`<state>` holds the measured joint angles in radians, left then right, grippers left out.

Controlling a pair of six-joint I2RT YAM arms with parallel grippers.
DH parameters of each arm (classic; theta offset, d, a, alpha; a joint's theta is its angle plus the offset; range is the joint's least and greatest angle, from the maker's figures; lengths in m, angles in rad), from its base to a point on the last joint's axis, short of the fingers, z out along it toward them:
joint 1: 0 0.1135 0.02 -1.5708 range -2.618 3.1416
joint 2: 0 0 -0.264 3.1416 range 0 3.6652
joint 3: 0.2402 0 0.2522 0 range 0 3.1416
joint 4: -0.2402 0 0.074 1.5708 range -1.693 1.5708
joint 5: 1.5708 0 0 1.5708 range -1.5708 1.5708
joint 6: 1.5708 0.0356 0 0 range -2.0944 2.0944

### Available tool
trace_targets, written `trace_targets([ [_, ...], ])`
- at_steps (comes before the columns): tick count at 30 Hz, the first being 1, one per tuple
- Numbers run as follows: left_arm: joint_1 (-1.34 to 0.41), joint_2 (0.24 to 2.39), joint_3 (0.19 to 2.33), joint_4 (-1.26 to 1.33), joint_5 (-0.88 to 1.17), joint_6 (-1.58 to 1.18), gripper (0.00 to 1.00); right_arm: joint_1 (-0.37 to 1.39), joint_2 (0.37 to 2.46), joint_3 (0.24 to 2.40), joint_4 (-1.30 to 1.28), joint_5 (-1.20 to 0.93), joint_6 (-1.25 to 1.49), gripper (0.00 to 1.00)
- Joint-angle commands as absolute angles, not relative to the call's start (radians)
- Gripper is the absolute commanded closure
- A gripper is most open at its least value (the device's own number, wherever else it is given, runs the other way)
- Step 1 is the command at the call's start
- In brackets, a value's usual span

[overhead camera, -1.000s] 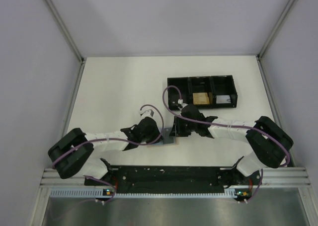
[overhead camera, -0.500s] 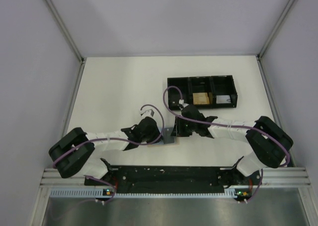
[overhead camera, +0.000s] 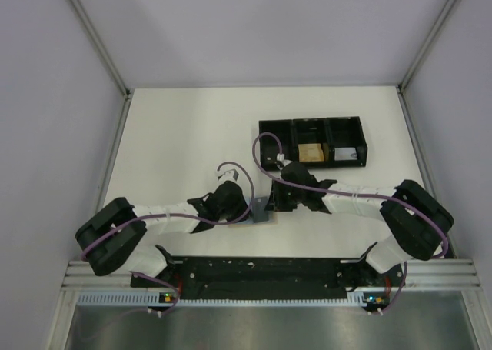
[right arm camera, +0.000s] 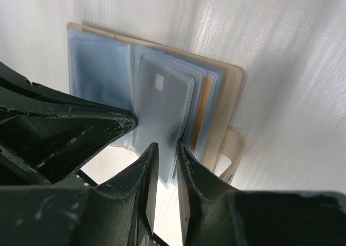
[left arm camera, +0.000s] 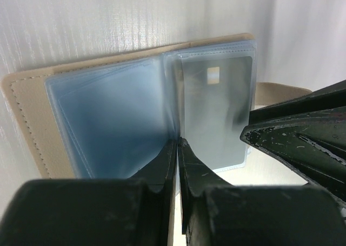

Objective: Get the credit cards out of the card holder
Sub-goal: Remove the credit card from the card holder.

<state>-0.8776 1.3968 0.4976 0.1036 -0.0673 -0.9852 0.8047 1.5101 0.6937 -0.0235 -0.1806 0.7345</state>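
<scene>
No visible shift over the last second. The card holder lies open, at 7 o'clock from the black tray. The left gripper pinches its centre fold. The right gripper is still part open at a credit card (still sleeved), so extraction looks barely begun.

Tan card holder lies open, grey credit card among its sleeves
</scene>
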Motion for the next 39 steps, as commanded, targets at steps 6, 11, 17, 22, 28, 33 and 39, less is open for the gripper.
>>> trace_targets([
  [6,-0.879,1.394,0.497,0.095,-0.066,-0.98,0.93,0.801,1.48,0.699,0.089,-0.287,0.736,0.85],
  [11,-0.879,1.349,0.48,0.113,-0.067,-0.999,0.88,0.802,1.473,0.706,0.141,-0.353,0.739,0.84],
  [17,-0.88,1.217,0.43,0.101,-0.115,-1.043,0.76,0.804,1.499,0.742,0.155,-0.391,0.738,0.76],
  [22,-0.879,1.085,0.377,0.049,-0.175,-1.072,0.71,0.808,1.529,0.776,0.167,-0.423,0.742,0.67],
  [28,-0.879,0.934,0.331,-0.057,-0.236,-1.097,0.69,0.834,1.574,0.828,0.183,-0.449,0.752,0.46],
  [33,-0.879,0.813,0.308,-0.135,-0.281,-1.109,0.69,0.848,1.68,0.879,0.189,-0.465,0.764,0.39],
  [39,-0.879,0.69,0.296,-0.207,-0.311,-1.115,0.68,0.879,1.765,0.933,0.203,-0.477,0.778,0.39],
])
